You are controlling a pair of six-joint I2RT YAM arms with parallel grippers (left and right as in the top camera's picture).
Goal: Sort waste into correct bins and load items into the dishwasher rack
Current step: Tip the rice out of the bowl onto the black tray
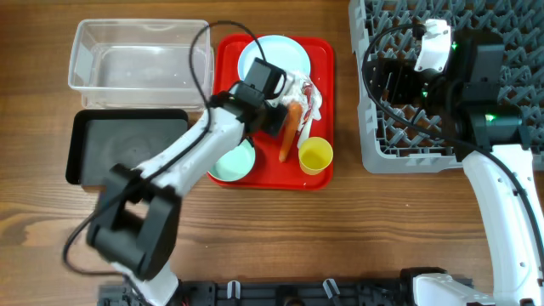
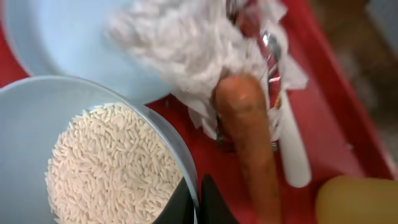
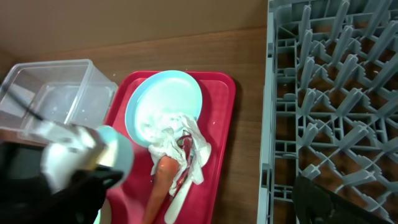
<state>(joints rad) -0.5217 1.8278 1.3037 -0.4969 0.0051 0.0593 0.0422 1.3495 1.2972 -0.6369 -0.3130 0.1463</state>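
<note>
**Above tray: left jaws clamp rice bowl rim, carrot lies below**

Above the red tray [image 1: 321,51] the left gripper [image 2: 196,208] has its jaws closed on the thin rim of the blue bowl [image 2: 31,118], one dark finger on each side. The bowl is smooth and round, holding a heap of loose white rice [image 2: 112,168].

The carrot [image 2: 249,143] lies on the tray below the bowl, orange and matte. Its long axis runs plate-to-near-edge: blunt thick end against the crumpled napkin [image 2: 180,43], taper pointing between the green bowl [image 1: 231,166] and the yellow cup [image 1: 314,155]. The white spoon [image 2: 293,155] lies roughly parallel on the carrot's far side.

The flat round plate [image 1: 280,53] sits at the tray's far end, partly under the napkin.

The right gripper [image 1: 387,81] hangs over the grey pegged rack [image 1: 510,34]; its jaws stand open.

The clear bin [image 1: 85,51] and black bin [image 1: 81,153] sit left on the wooden bench [image 1: 272,246].
</note>
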